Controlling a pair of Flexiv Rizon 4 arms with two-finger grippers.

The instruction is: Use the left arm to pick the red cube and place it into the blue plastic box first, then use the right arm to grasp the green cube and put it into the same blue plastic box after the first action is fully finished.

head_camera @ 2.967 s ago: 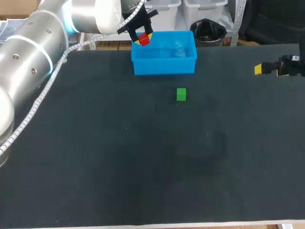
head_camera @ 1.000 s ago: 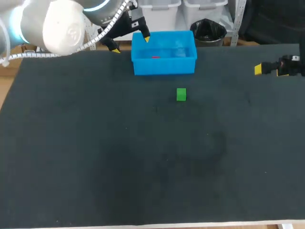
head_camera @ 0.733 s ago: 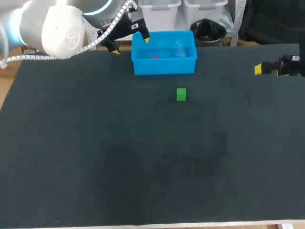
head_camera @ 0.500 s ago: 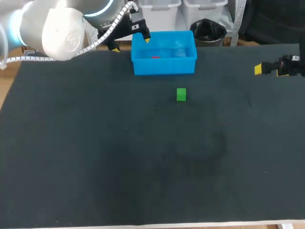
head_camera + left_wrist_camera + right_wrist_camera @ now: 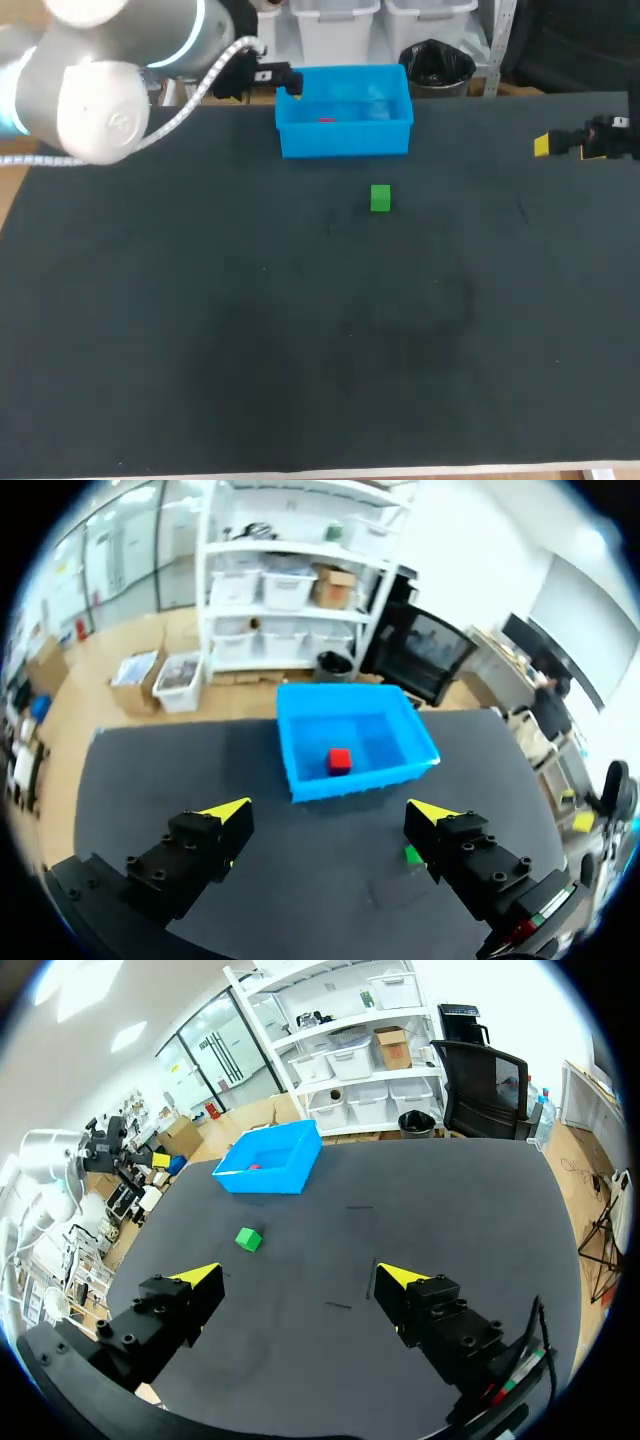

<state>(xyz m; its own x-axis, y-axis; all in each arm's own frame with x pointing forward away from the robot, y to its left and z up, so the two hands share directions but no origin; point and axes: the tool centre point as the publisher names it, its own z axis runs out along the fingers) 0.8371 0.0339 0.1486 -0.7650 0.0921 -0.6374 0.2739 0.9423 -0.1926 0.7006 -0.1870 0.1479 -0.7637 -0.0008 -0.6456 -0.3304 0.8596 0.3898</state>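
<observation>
Since three seconds ago the left gripper (image 5: 278, 82) has let go of the red cube (image 5: 327, 120), which now lies inside the blue plastic box (image 5: 345, 140), and the left arm has drawn back toward the table's far left corner.

Head view: the box sits at the far edge of the dark table (image 5: 300, 350), left of its middle. The green cube (image 5: 380, 198) rests on the surface near the box's front wall, apart from it. The right gripper (image 5: 560, 145) hangs at the right edge.

Left wrist view: the left gripper's (image 5: 328, 810) fingers are spread wide and hold nothing. Ahead of them sits the box (image 5: 350, 780) with the red cube (image 5: 340, 761) on its floor. The green cube (image 5: 412, 854) lies beside one finger.

Right wrist view: the right gripper (image 5: 298, 1276) is spread and empty. The green cube (image 5: 248, 1239) lies ahead, the box (image 5: 270, 1182) beyond it.
</observation>
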